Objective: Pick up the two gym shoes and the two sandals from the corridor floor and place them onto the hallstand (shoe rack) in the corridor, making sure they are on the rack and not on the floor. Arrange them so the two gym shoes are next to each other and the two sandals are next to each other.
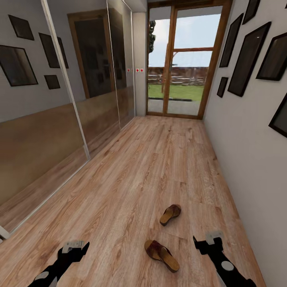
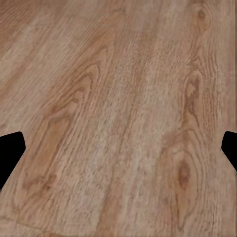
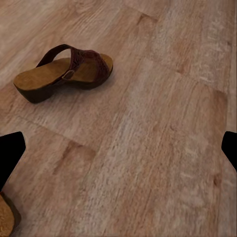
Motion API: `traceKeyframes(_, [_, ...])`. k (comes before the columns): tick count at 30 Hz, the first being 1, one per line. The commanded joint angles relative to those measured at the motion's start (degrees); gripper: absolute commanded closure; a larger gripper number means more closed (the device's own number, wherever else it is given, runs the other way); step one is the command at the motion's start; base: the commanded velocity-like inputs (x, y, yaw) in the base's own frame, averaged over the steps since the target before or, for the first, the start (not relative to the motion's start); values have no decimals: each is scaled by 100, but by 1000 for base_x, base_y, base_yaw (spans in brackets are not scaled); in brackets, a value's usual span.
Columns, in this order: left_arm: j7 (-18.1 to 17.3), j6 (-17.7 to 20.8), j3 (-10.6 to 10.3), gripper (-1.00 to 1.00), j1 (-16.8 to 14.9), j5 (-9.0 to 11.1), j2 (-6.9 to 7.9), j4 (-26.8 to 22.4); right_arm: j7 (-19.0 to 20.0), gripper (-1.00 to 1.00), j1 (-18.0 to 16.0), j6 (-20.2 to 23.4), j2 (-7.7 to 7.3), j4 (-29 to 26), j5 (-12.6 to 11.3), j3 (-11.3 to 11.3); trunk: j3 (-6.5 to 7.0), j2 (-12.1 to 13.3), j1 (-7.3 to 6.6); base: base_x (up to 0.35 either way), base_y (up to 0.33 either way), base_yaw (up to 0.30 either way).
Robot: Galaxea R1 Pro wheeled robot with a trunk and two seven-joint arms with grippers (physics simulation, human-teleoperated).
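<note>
- Lying on the corridor floor [image 1: 131,175], the two sandals [image 1: 170,214] sit apart from each other, the farther one ahead toward the glass door [image 1: 181,59], the nearer sandal [image 1: 161,255] between the two arms and closer to the right one.
- Both arms reach forward low over the planks, one at each lower corner of the head view.
- The left gripper [image 1: 73,249] points ahead and slightly inward; in its wrist view the black fingers [image 2: 10,150] stand at opposite edges, spread wide, with bare wood grain between them.
- The right gripper [image 1: 207,243] hangs just right of the nearer sandal, not touching it; its fingers [image 3: 11,150] are likewise wide apart with nothing between them.
- The right wrist view shows the farther sandal [image 3: 64,71] upright on its sole, and a tan edge of the nearer sandal [image 3: 6,217] at the corner.
- Mirrored sliding panels [image 1: 52,119] line the left wall; dark picture frames [image 1: 249,59] hang on the right wall.
</note>
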Motion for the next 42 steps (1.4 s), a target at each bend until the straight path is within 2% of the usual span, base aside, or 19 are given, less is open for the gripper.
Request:
traceKeyframes(1, [-28,30,47,-100,-69,-68,-6,1,135,-100,-3,135,5,-135,69,-41,-5,-2,-1,0,0,0])
traceKeyframes(6, [-30,244,46,-100,-392,-239,-50,0,795,-100,-5,764,-10,-703,99,-23,-5,-2,-1,0,0,0])
traceKeyframes(10, [-30,423,45,-100,-638,-438,-105,1,1186,-100,-42,1097,-17,-938,111,-18,-5,-2,-1,0,0,0])
traceKeyframes(16, [-30,732,45,-100,-960,-758,-253,1,1411,-100,-174,1314,-21,-1065,117,-14,-5,-2,-1,0,0,0])
traceKeyframes(21, [-30,828,48,-100,-1069,-930,-317,0,1497,-100,-225,1367,-22,-1070,118,7,-5,-2,-1,0,0,0])
traceKeyframes(34, [-30,672,53,-100,-1027,-975,-321,11,1577,-100,-245,1380,-44,-867,130,35,-5,-2,-1,13,0,0])
traceKeyframes(42, [-31,654,54,-100,-1025,-992,-335,56,1576,-100,-241,1375,-85,-668,166,38,-5,-2,-1,248,0,0])
